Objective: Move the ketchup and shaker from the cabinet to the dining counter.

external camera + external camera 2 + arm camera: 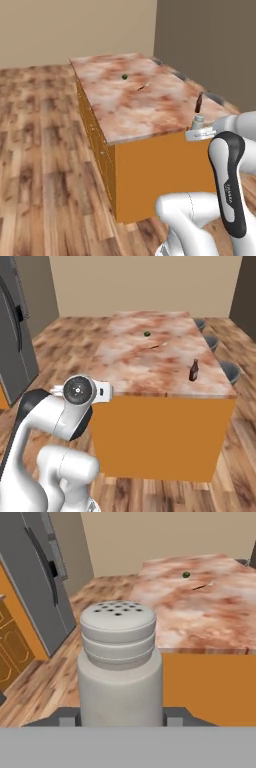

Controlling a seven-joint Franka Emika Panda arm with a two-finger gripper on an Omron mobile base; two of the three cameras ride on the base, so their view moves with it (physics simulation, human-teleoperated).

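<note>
My gripper (120, 719) is shut on the shaker (120, 662), a light-grey cylinder with a perforated rounded cap that stands upright between the fingers. From the left base view, the gripper (200, 133) holds the shaker (199, 120) in the air just off the near right corner of the dining counter (130, 107). The ketchup (198, 102), a small dark reddish-brown bottle, stands upright on the marble near that corner, a little beyond the shaker. In the right base view the ketchup (193, 370) stands near the right edge of the dining counter (150, 363). The cabinet is in view at the far left of the hand view.
A small green object (147, 333) and a thin stick-like item (155, 346) lie mid-counter. Grey stools (232, 371) line the counter's right side. A grey fridge (15, 341) stands at the left, with low orange cabinets (12, 647) beside it. Wooden floor surrounds the counter.
</note>
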